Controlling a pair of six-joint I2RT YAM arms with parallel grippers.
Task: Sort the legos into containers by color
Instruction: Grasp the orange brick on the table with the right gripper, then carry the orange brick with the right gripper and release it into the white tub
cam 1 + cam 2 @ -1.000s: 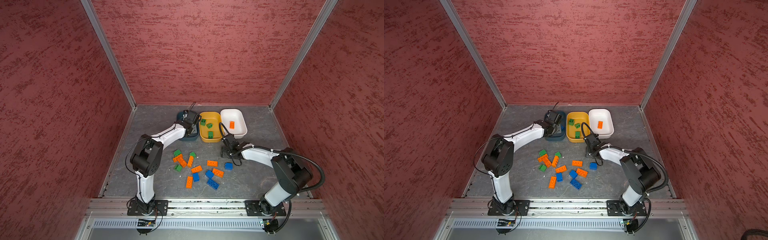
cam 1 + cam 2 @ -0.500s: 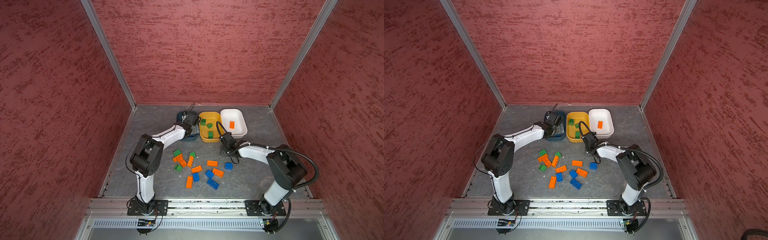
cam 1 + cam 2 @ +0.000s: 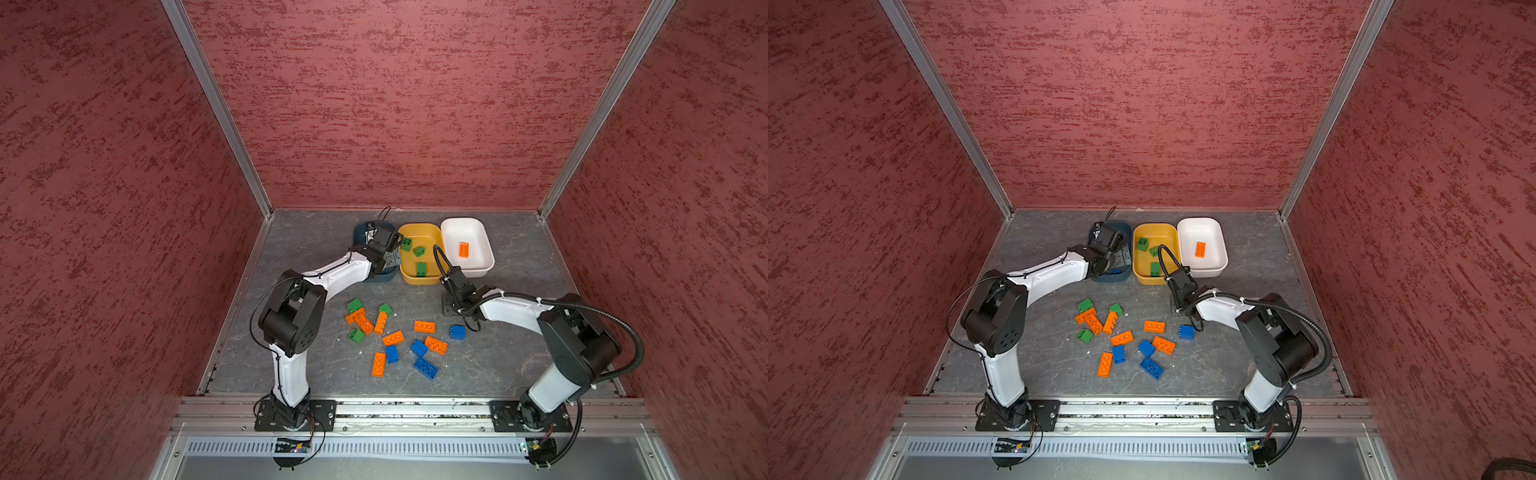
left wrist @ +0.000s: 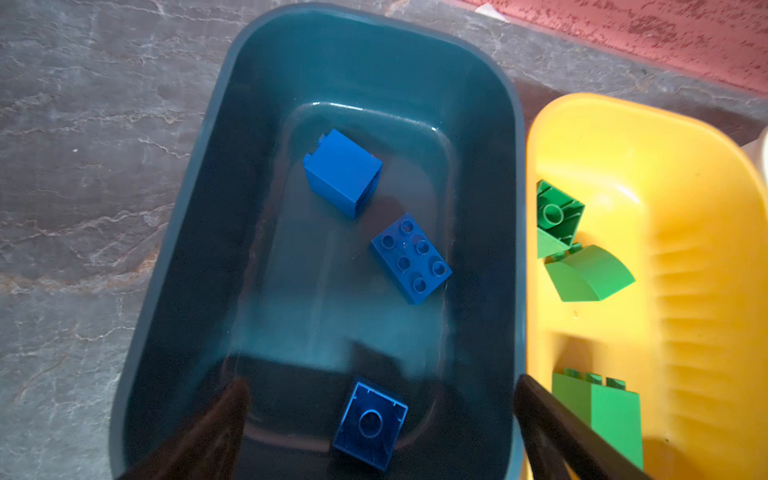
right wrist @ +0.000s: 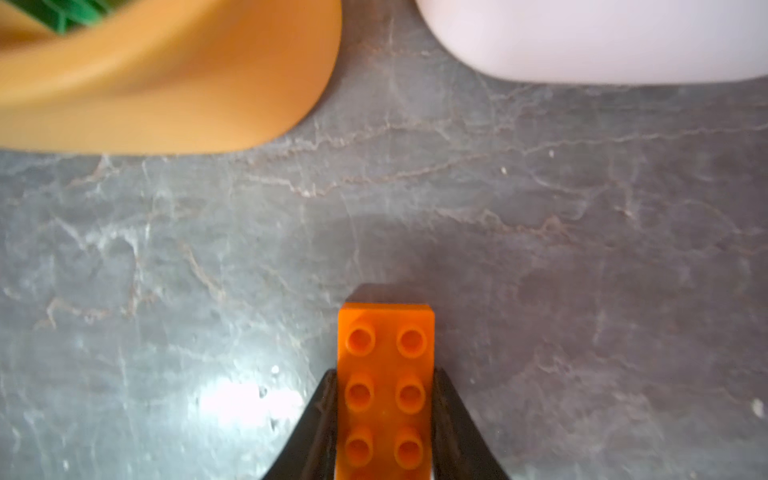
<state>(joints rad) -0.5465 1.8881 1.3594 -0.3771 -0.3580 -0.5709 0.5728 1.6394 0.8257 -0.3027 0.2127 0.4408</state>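
Observation:
My left gripper point(image 4: 382, 384) hangs open over the dark teal container point(image 4: 216, 124), with nothing between its fingers. Three blue legos lie inside: a square one upside down point(image 4: 370, 424) below the jaws, a six-stud one point(image 4: 411, 257) and a cube point(image 4: 343, 172). My right gripper point(image 5: 384, 374) is shut on an orange lego point(image 5: 386, 345), low over the floor in front of the yellow container point(image 5: 166, 104) and the white container point(image 5: 582, 41). In both top views the held lego is hidden under that gripper point(image 3: 449, 308). The yellow container point(image 3: 422, 280) holds three green legos, the white one point(image 3: 473, 228) an orange lego point(image 3: 464, 249).
Several loose orange, blue and green legos lie scattered on the grey floor mid-table, among them an orange one point(image 3: 424, 327) and a blue one point(image 3: 457, 332) close to my right arm. Red walls enclose the floor on three sides, with a metal rail point(image 3: 415, 409) along the front.
My left gripper opened and a blue lego now lies in the teal container. My right gripper closed on the orange lego on the floor.

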